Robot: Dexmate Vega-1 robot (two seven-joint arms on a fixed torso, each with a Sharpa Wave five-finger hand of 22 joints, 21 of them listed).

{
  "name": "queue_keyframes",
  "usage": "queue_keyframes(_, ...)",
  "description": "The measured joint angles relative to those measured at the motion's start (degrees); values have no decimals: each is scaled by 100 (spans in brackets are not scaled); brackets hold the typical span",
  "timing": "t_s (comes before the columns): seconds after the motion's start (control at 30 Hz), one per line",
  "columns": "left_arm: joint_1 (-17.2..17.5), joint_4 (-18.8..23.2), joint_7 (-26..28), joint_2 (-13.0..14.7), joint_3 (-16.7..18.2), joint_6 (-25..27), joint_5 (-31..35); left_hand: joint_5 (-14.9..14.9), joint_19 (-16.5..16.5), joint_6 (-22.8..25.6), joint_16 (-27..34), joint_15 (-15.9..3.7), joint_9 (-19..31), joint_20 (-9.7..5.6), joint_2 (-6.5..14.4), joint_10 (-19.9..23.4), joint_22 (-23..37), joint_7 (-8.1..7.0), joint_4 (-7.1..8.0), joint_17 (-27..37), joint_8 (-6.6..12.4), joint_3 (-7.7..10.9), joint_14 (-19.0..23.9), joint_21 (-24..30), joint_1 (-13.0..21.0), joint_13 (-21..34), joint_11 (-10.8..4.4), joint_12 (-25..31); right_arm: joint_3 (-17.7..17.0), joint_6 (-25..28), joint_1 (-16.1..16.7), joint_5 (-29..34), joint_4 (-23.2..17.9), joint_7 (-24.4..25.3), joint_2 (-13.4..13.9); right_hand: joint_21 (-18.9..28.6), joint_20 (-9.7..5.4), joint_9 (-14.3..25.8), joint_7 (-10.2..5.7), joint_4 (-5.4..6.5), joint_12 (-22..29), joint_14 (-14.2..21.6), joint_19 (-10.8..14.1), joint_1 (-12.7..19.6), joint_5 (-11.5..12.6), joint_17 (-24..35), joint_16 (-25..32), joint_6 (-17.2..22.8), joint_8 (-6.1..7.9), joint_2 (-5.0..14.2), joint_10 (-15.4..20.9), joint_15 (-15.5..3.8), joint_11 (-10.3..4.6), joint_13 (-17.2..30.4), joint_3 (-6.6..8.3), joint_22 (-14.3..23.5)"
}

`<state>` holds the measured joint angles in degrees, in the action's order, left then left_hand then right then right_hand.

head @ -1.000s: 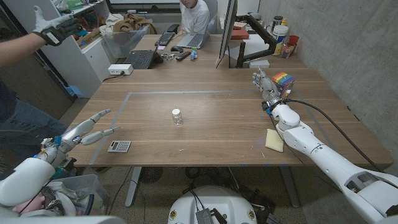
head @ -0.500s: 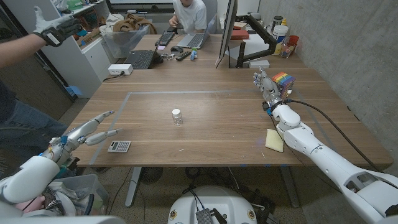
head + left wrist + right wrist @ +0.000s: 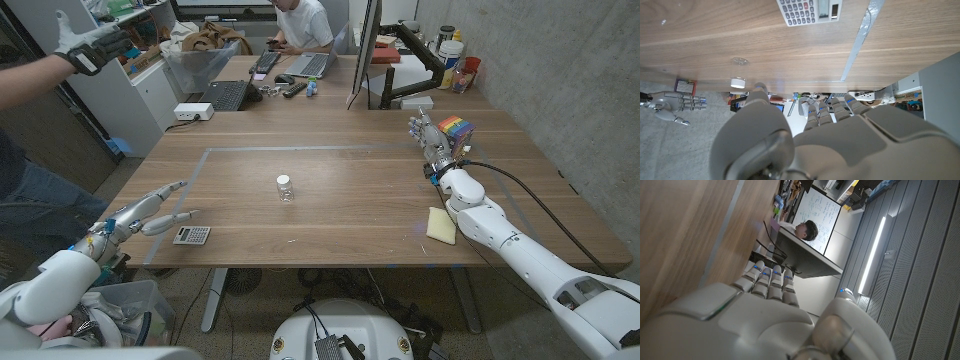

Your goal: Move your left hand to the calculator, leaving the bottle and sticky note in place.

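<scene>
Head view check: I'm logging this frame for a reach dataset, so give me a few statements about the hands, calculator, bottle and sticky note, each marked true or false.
1. The left hand holds the calculator. False: its fingers are spread and hold nothing, beside the calculator.
2. The bottle stands upright near the table's middle. True.
3. The sticky note lies beside the calculator. False: it lies on the far side, by the right arm.
4. The right hand holds nothing. True.
5. The bottle lies tipped over at the table's edge. False: it is upright, well in from the edges.
</scene>
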<state>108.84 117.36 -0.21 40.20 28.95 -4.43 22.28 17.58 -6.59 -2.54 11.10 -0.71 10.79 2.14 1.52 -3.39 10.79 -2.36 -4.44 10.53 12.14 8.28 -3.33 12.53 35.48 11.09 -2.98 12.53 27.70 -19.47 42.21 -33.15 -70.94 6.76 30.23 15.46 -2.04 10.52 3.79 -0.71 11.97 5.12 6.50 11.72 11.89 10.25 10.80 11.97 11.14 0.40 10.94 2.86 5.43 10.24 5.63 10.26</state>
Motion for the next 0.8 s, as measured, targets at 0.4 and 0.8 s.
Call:
queue_keyframes(0.4, 95, 83, 107, 64, -141, 279, 368, 0, 0, 31, 0, -1, 0, 0, 0, 40, 0, -31, -9, 0, 0, -9, 0, 0, 0, 0, -40, 0, -12, 1, -20, 9, 50, -53, 31, -21, -33, 0, 0, 0, 0, 0, 33, 0, 0, 0, 0, 0, 0, 0, 0, 0, 0, 0, 0, 0)
queue_keyframes(0.8, 3, 15, 299, 229, -447, 683, 567, 0, 22, 82, 0, -4, 0, 22, 0, 70, 0, -21, -23, 0, 44, -24, 60, 0, 0, 0, -70, 0, 36, 34, -60, 148, 46, 4, 107, -43, -30, 0, 0, -24, 0, 0, 34, 0, 0, 0, 0, 0, 0, 0, 0, 0, 0, 0, -24, 0)
